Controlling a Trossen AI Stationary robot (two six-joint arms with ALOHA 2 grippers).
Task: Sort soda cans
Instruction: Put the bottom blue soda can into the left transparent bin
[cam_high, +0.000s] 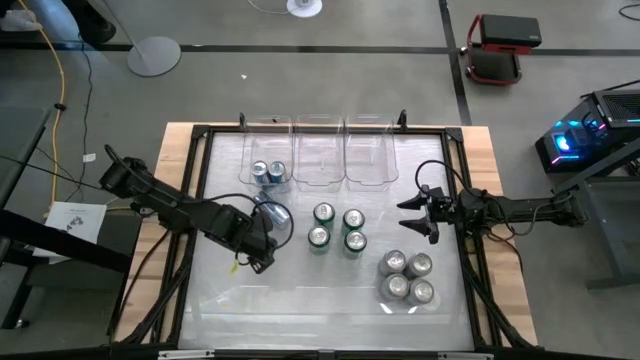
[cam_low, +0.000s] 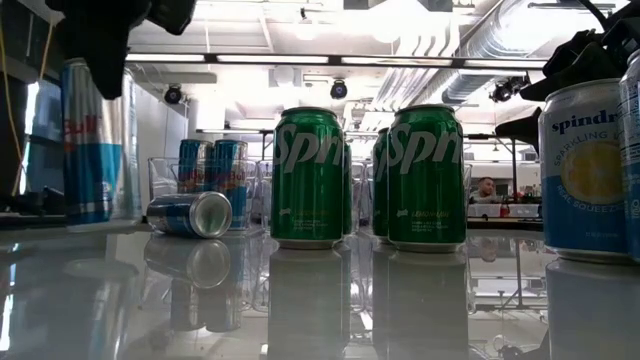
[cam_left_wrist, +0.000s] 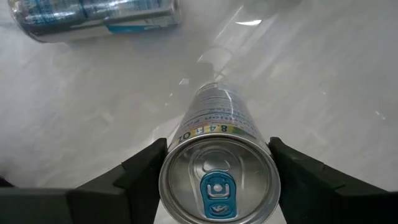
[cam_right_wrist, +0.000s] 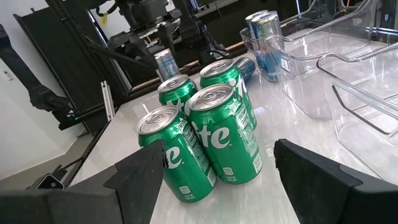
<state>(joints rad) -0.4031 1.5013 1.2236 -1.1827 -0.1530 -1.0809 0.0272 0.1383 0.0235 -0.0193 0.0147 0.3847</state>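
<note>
While four green cans stand bunched mid-table, the scene reads as follows:

Left gripper: at the left-centre of the table, its fingers flanking an upright blue can — part open around its top, so it is not yet closed on it.
Fallen blue can: lying on its side on the white table top, just beside the left gripper, toward the bins.
Leftmost clear bin: holds two blue cans, upright.
Other two clear bins: side by side to its right along the far edge.
Green cans: a tight two-by-two cluster, upright.
Silver-grey cans: four, clustered near the front right.
Right gripper: hovering right of the green cans, fingers spread wide — holding nothing.
</note>
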